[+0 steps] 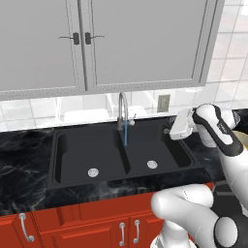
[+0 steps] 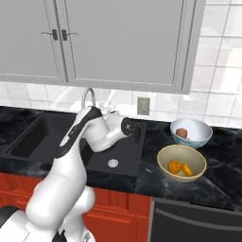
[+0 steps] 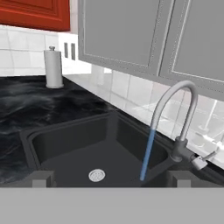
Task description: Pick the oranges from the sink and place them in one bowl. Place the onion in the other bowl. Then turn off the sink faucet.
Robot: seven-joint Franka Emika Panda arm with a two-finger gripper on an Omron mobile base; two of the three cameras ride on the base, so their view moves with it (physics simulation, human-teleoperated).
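Note:
Water still runs in a thin blue stream (image 3: 146,153) from the silver gooseneck faucet (image 3: 175,109) into the black double sink (image 1: 72,150). Its small side lever (image 3: 205,159) sticks out at the base. My gripper (image 3: 111,179) is open with nothing between its fingers, and it hovers over the sink's right end (image 1: 169,131), facing the faucet (image 1: 122,111). On the counter to the right, two oranges (image 2: 175,166) lie in the yellow-tan bowl (image 2: 163,158). Behind it, the onion (image 2: 181,133) lies in the pale blue-white bowl (image 2: 203,130). Both basins hold nothing but their drains (image 1: 93,172).
Grey wall cabinets (image 1: 135,43) hang low over the faucet. A wall outlet (image 1: 163,102) sits behind the right basin. A paper towel holder (image 3: 54,68) stands on the black marble counter (image 3: 26,105) beyond the far basin. Red cabinet doors (image 1: 97,227) run below the counter.

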